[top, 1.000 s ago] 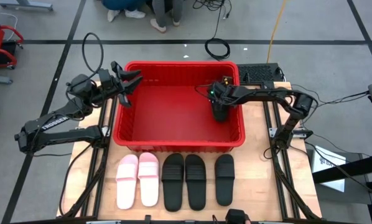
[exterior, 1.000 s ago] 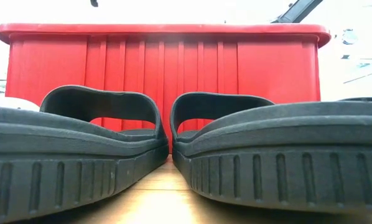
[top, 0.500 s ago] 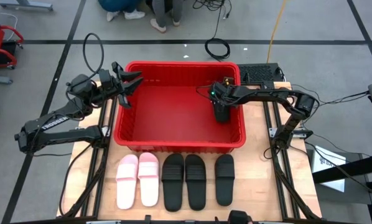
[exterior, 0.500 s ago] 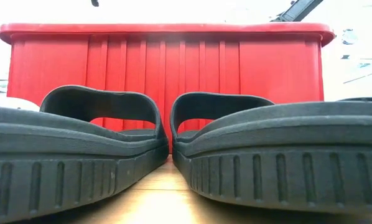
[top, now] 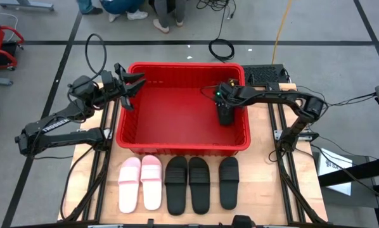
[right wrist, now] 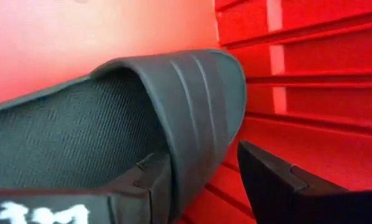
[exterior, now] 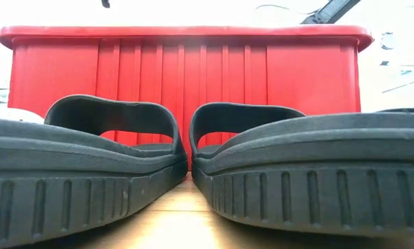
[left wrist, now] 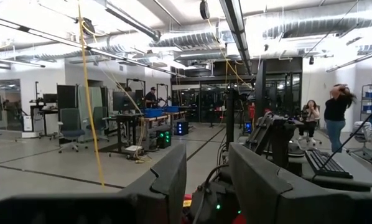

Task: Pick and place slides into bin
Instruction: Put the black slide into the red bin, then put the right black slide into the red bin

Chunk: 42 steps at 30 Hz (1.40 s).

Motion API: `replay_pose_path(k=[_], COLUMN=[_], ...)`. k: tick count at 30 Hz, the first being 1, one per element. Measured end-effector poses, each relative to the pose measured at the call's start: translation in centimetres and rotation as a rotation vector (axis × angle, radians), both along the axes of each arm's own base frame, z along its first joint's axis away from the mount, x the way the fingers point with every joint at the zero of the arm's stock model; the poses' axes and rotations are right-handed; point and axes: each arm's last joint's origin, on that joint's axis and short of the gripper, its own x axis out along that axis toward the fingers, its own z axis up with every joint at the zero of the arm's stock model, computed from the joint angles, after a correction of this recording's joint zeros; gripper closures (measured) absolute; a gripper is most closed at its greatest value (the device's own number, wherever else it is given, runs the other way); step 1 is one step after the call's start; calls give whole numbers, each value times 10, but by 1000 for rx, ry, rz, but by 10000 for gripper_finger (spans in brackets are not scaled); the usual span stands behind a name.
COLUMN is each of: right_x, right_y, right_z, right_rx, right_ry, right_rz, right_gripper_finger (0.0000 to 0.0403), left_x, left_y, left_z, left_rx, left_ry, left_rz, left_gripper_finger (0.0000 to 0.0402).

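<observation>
The red bin (top: 177, 142) stands at the table's far middle and fills the back of the low view (exterior: 179, 69). One black slide (right wrist: 111, 124) lies inside it by the right wall (right wrist: 310, 74). My right gripper (top: 225, 116) is down in the bin, open, with one finger under the slide's strap (right wrist: 198, 99) and one outside it. Two pink slides (top: 140, 182) and three black slides (top: 198, 183) lie sole-down in a row on the table's near part. My left gripper (top: 130, 84) is open and empty above the bin's far left corner. My right gripper has one finger (right wrist: 150, 180) inside the black slide's strap, under its heel-side edge. The other finger (right wrist: 279, 180) stands outside with a strip of red bin showing between it and the strap. Whether the inner finger touches the strap, I cannot tell.
The bin's walls close around my right gripper. In the low view two black slides (exterior: 89, 173) (exterior: 318, 173) lie just in front of the camera. Bare wood shows right of the slide row (top: 265, 183). People's feet (top: 161, 19) show on the floor beyond the table.
My right gripper has shifted a little toward the table's right edge, staying down inside the bin by its right wall.
</observation>
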Motion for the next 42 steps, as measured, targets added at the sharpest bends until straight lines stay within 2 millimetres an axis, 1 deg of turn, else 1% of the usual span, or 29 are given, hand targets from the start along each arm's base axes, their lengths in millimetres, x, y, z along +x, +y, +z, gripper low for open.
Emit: replay_pose_path(k=[6,9,12,20,29,36,42], right_x=[-8,-12,-17,-24,-33,-37,-42], right_y=[7,10,13,18,24,31,39], right_z=[28,38,44,54,75,98,115], right_rx=[16,35,37,81,29,20,58], right_ry=[-104,-148,-155,-183,-254,-421,-564], right_rz=[47,49,45,65,88,142,186], right_gripper_finger=[243,239,239,239,242,244,247], left_x=[0,0,0,0,0,1,-2], left_y=[0,0,0,-1,0,0,-2], left_z=[0,0,0,0,-1,-3,-2], left_rx=[0,1,1,2,1,-6,-14], left_ry=[0,0,-1,3,12,27,27], left_rz=[0,0,0,-19,-17,-17,-21], left_gripper_finger=[275,275,275,275,275,275,275])
